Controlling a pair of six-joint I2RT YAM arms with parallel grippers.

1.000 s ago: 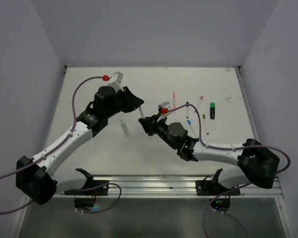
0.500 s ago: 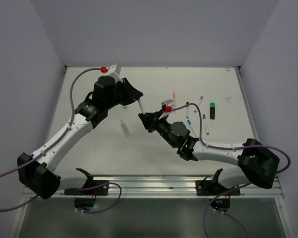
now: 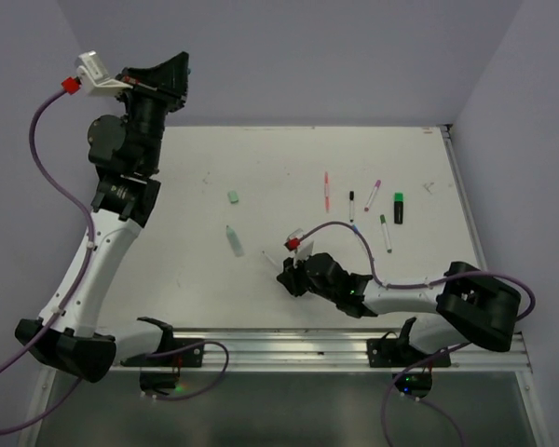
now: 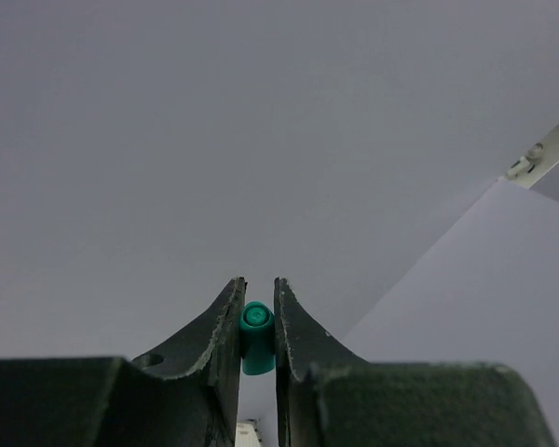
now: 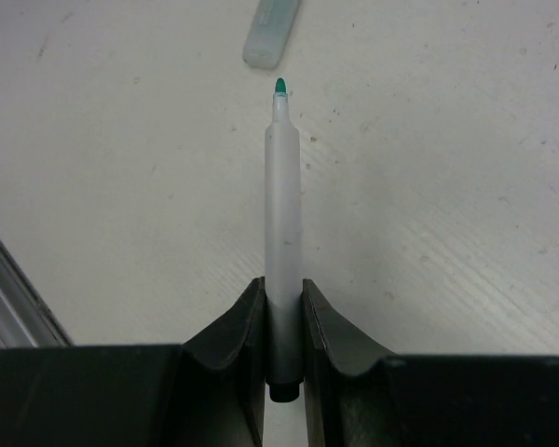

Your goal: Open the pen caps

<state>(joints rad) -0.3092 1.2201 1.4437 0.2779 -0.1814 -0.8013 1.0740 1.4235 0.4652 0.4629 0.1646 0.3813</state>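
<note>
Left fingers [image 4: 222, 326] pinch one stubby teal plastic cap [image 4: 257, 337] aloft; right fingers [image 5: 242, 326] clamp one slim white teal-tipped pen barrel [image 5: 282, 205].

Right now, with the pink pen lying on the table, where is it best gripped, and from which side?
Probably at mid-barrel, from straight above, jaws closing across it: the pink pen lies flat, thin and straight, with bare table along both sides.
</note>
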